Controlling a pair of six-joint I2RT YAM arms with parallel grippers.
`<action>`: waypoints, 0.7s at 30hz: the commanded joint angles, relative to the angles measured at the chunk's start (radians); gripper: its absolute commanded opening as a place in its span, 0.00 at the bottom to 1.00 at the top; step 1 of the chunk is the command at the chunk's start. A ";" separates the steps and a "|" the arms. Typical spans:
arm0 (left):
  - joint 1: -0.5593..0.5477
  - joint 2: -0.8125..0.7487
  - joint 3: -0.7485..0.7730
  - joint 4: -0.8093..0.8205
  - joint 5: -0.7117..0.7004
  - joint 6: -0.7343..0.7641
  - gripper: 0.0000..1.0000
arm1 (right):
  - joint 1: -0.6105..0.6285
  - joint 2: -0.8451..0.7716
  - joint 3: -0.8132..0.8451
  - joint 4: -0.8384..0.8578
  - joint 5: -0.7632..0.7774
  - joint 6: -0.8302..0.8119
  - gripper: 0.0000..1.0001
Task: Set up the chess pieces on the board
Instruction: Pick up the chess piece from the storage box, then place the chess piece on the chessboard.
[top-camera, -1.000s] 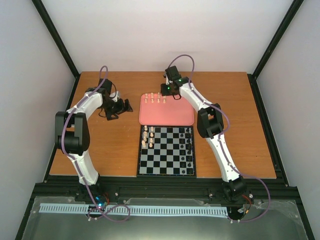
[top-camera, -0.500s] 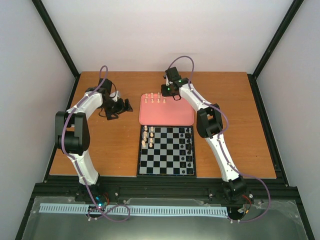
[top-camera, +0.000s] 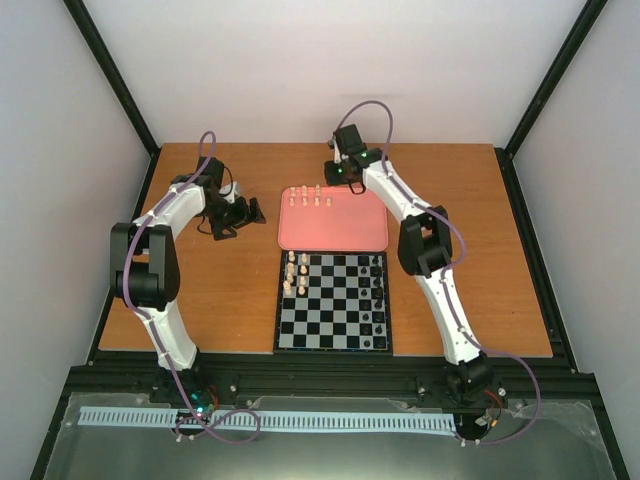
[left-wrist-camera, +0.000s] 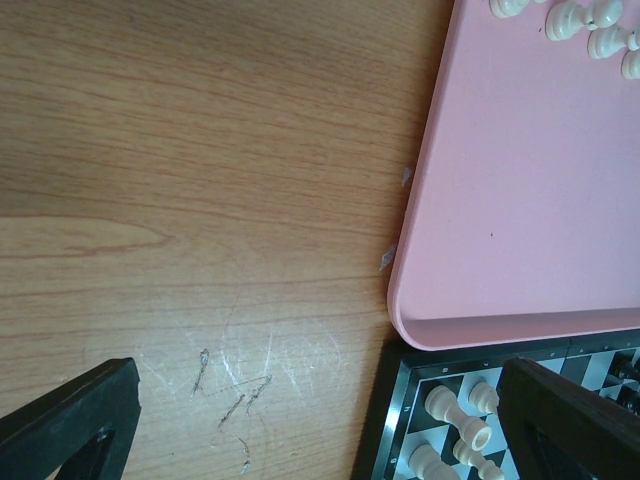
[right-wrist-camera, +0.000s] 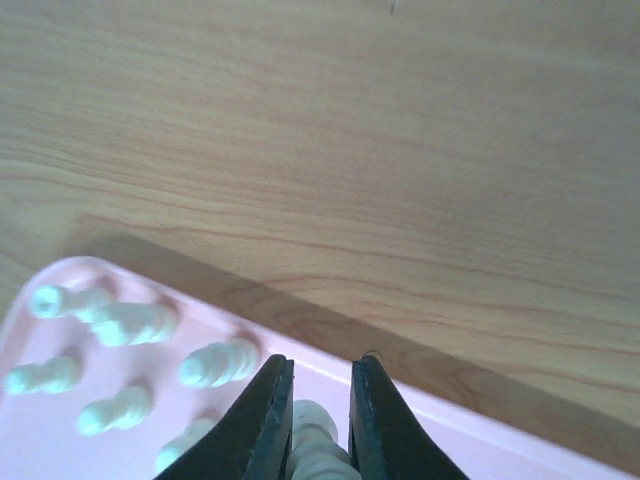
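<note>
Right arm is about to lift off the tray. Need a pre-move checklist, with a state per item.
1. Grip: ok. The right pincer is shut on a pale piece at the far edge of the tray.
2. Neighbours clear of the fingers: cannot tell. A second pale piece sits close beside one finger.
3. The left pincer out of the way: ok. It is open and empty, over the table left of the tray.
4. Room on the board: ok. The near squares of its left columns are free.
</note>
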 joint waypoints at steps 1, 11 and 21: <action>0.007 -0.011 0.037 -0.005 0.005 0.015 1.00 | 0.026 -0.224 -0.034 0.000 0.057 -0.064 0.09; 0.007 -0.003 0.063 -0.024 -0.013 0.015 1.00 | 0.286 -0.676 -0.674 0.025 0.146 -0.065 0.10; 0.007 -0.032 0.050 -0.013 -0.017 0.005 1.00 | 0.586 -0.878 -1.042 0.085 0.200 -0.019 0.11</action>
